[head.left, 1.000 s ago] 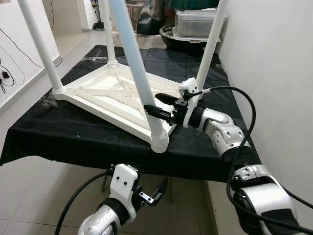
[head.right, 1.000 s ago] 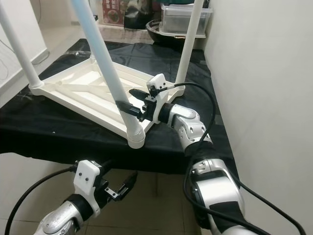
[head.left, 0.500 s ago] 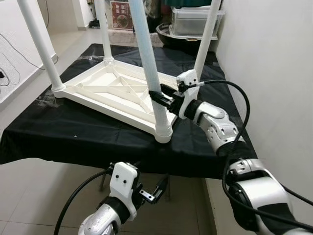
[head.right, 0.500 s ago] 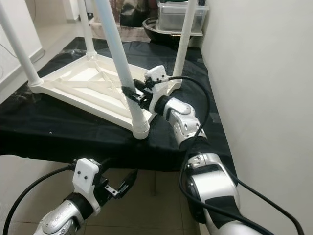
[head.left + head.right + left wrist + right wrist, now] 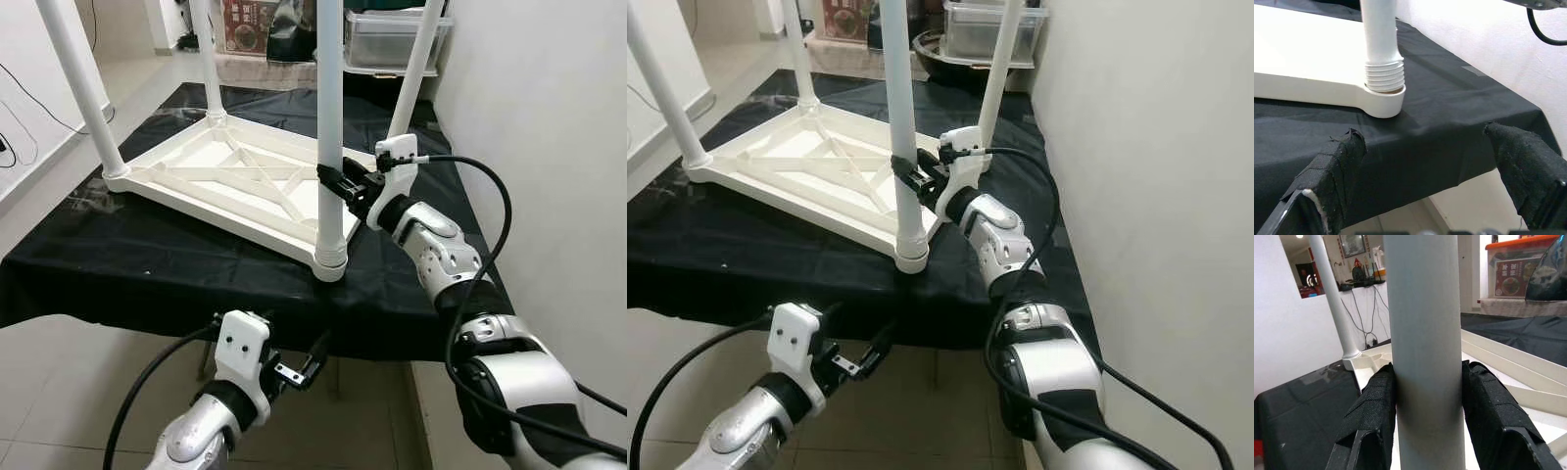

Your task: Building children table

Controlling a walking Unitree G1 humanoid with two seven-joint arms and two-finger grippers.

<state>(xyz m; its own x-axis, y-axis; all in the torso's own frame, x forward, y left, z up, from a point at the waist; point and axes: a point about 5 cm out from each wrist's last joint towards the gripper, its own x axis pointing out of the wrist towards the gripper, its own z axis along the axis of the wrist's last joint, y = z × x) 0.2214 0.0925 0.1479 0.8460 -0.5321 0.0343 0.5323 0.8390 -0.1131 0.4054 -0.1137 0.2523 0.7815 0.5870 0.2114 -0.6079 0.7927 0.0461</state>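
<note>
Right claw [image 5: 336, 182] clamped on the upright white leg [image 5: 331, 117], whose threaded end sits below it in the inverted tabletop's [image 5: 211, 181] corner socket; off-axis pull risks cross-threading; left claw [image 5: 306, 364] idles open in front of the desk [image 5: 147, 279].

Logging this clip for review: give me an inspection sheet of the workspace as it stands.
Surface: black cloth over a table.
Job's things: white tabletop upside down, four legs up; near leg upright in its corner socket.
Clutter: nothing seen.
Grippers: right gripper shut on near leg; left gripper open, in front of the table's near edge.
Cables: black cable looping along right arm.
Surroundings: white wall right; plastic bin behind.
</note>
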